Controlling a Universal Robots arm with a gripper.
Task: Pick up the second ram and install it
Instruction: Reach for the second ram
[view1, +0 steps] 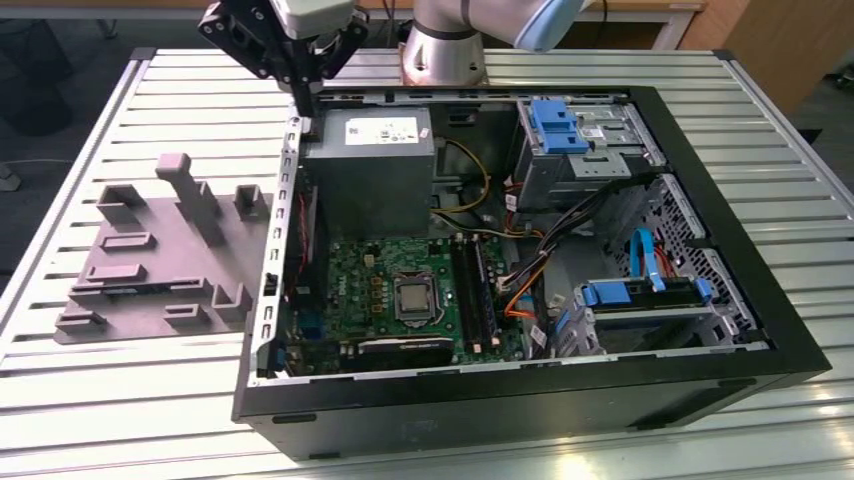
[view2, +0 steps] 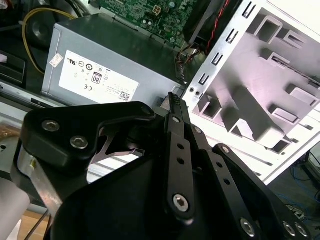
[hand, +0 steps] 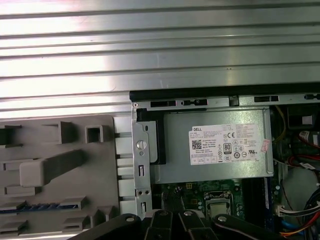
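The second ram (hand: 41, 206) shows as a narrow stick with a bluish edge, standing in a slot of the grey holder plate (hand: 60, 195) in the first wrist view. My gripper (view1: 306, 100) hangs high over the far left corner of the open computer case (view1: 534, 390), above the case wall between the holder plate (view1: 160, 250) and the power supply (view1: 367, 160). Its black fingers (view2: 175, 102) are drawn together to a point, shut on nothing. The ram lies well off to the side of the gripper. The motherboard's long black memory slots (view1: 474, 290) run beside the processor socket (view1: 416, 298).
Inside the case are the grey power supply (hand: 220, 150), orange and yellow cable bundles (view1: 527, 270) and blue drive brackets (view1: 641, 295). Grey blocks and a tall post (view1: 187, 195) rise from the holder plate. The ribbed metal table (view1: 120, 400) surrounds everything.
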